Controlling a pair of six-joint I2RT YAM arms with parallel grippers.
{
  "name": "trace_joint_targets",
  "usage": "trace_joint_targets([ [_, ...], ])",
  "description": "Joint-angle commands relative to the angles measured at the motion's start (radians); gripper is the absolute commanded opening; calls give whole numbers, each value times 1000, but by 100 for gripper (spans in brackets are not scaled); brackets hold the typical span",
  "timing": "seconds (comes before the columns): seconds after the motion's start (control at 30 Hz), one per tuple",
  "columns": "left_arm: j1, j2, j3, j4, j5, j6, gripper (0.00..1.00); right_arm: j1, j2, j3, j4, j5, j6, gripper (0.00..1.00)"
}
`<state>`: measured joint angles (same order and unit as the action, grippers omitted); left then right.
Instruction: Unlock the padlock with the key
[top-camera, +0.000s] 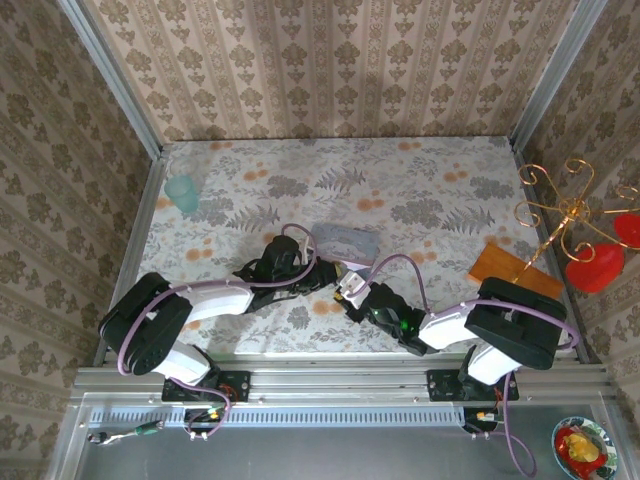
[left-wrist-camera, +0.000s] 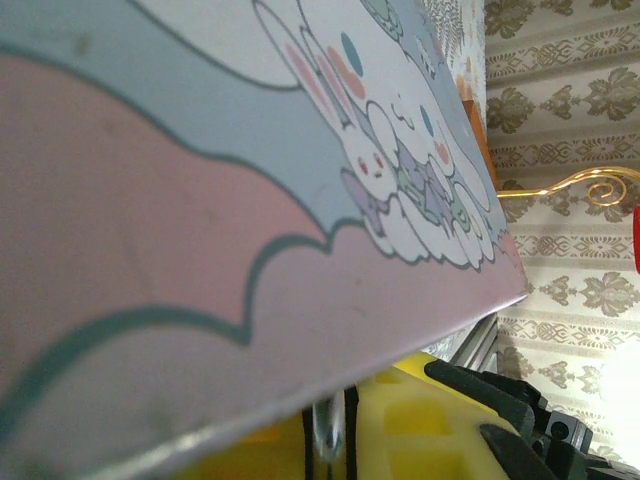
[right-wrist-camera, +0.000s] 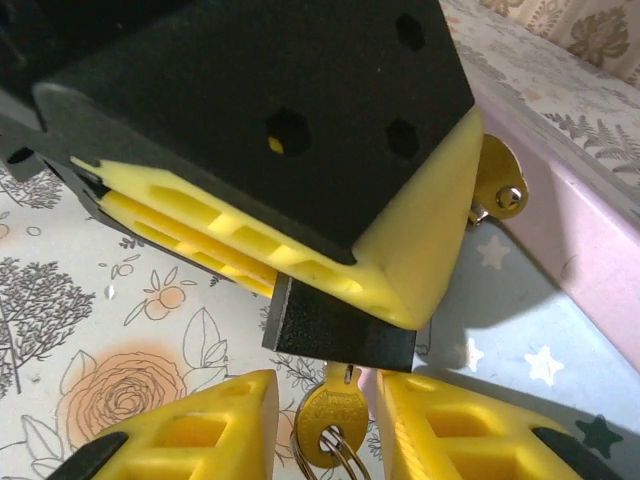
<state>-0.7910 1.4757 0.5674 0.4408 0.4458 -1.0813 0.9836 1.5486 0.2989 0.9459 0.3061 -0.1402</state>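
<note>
Near the far left corner of the table (top-camera: 420, 180) stands a small teal cup (top-camera: 183, 193), well apart from everything else. Moving right, toward the middle of the near edge, the left gripper (right-wrist-camera: 300, 272) reaches in from the left. Its jaws are closed tight on the padlock (right-wrist-camera: 340, 335), so that the small dark block sticks out from under the yellow pads (right-wrist-camera: 400, 270). In the left wrist view a thin silvery loop shows between the yellow fingers, just under the edge of the tin, but it is too blurred to say more.

A brass key (right-wrist-camera: 328, 425) hangs straight below the padlock, its blade meeting the underside of the block and a wire ring threaded through its head. The right gripper (right-wrist-camera: 328, 395) sits just right of the padlock in the overhead view. Its jaws stand narrowly apart with the key's head between them, a sliver of gap on either side, and the padlock lies just beyond the fingertips (right-wrist-camera: 210, 425), not between them.

Just behind both grippers lies the pale blue cartoon-printed tin (top-camera: 345, 240), with a second brass key (right-wrist-camera: 498, 185) at its side, touching or nearly touching the left gripper's yellow corner.

By the right edge a wooden board (top-camera: 515, 270) lies flat, and beyond it, off the table, rises a gold wire stand (top-camera: 575, 210) with red pieces hanging.
</note>
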Motion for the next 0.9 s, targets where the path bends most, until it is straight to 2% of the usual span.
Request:
trace_joint_targets([
  [0.0, -7, -15, 21, 23, 19, 11, 0, 10, 32, 15, 76, 84, -19, 30],
  [0.17, -7, -17, 19, 18, 18, 12, 0, 18, 57, 17, 104, 104, -1, 24],
  [0.3, -7, -11, 20, 18, 18, 13, 0, 21, 53, 21, 103, 108, 40, 15],
  [0.4, -8, -10, 20, 18, 15, 17, 0, 25, 47, 22, 102, 104, 67, 13],
  [0.63, -9, -7, 22, 12, 12, 24, 0, 36, 37, 26, 89, 105, 103, 14],
  [0.73, -6, -4, 28, -6, 1, 46, 0, 36, 8, 30, 52, 83, 174, 15],
  [0.87, 5, 6, 61, -97, -41, 126, 0, 36, -60, 63, -126, 14, 312, 30],
])
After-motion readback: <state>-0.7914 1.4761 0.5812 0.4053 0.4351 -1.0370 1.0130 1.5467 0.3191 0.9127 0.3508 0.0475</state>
